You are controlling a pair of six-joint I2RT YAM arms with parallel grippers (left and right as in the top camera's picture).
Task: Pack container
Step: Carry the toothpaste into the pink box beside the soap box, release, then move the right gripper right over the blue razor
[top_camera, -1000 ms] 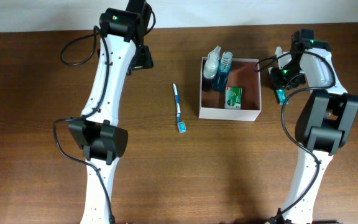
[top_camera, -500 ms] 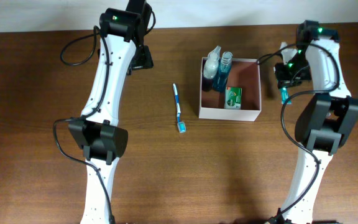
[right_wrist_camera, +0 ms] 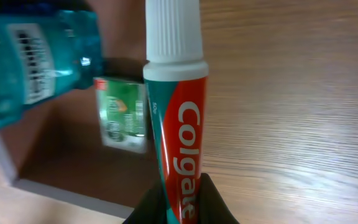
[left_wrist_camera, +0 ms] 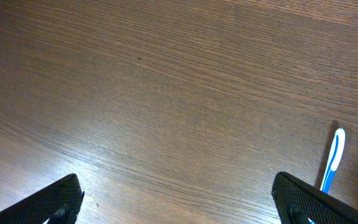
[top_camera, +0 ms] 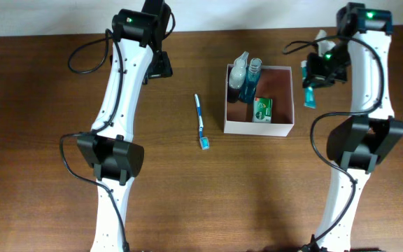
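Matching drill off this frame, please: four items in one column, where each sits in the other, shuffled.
Items
1. toothbrush
2. green packet
3. toothpaste tube
4. blue bottle

Places
A. in a corner of the container, beside the clear spray bottle
B. gripped in the right claw
C. lying on the table, outside the container
D. lying flat on the container floor

Pairs: 1-C, 2-D, 3-B, 4-A
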